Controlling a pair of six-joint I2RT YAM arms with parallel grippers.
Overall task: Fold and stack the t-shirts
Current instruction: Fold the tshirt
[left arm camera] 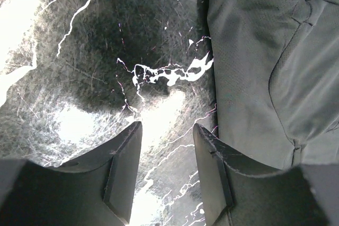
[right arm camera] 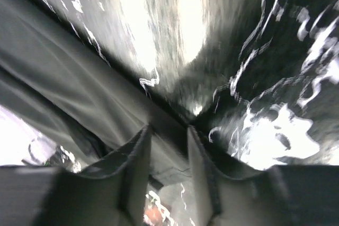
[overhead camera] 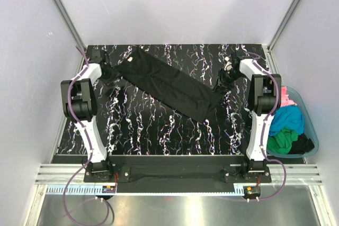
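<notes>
A large pair of black trousers, folded into a long strip, lies diagonally across the marbled table (overhead camera: 159, 130). My left gripper (overhead camera: 108, 72) hovers at its upper left end. In the left wrist view that gripper (left arm camera: 167, 128) is open with only bare table between its fingers, and the trousers lie just to the right. My right gripper (overhead camera: 221, 80) is at the shirt's lower right end. In the blurred right wrist view it (right arm camera: 168, 130) stands open, with an edge of the black cloth (right arm camera: 79, 78) running between its fingers.
A translucent teal tub (overhead camera: 313, 130) stands off the table's right edge. It holds a pink shirt (overhead camera: 286, 98), a turquoise-blue shirt (overhead camera: 288, 119), a green shirt (overhead camera: 280, 140) and some dark cloth. White walls enclose the table on three sides.
</notes>
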